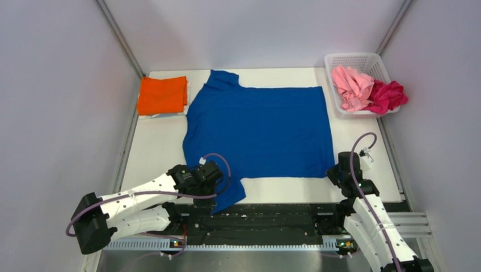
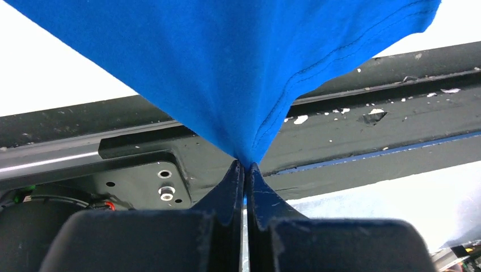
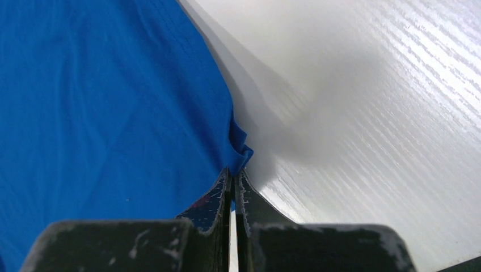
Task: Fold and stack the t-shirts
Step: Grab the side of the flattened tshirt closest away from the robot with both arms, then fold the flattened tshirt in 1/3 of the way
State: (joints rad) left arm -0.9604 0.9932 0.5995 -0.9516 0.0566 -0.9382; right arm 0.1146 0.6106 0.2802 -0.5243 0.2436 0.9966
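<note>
Blue shirt (image 1: 261, 133) is spread on the white table (image 1: 153, 148) between grey walls (image 1: 57, 85), near sleeve pinched by the closed left gripper (image 2: 245, 165), near hem corner by the closed right gripper (image 3: 233, 173); orange shirt (image 1: 163, 95) is folded far-left, pink shirt (image 1: 351, 86) and magenta shirt (image 1: 387, 95) are heaped in the basket (image 1: 354, 58).
</note>
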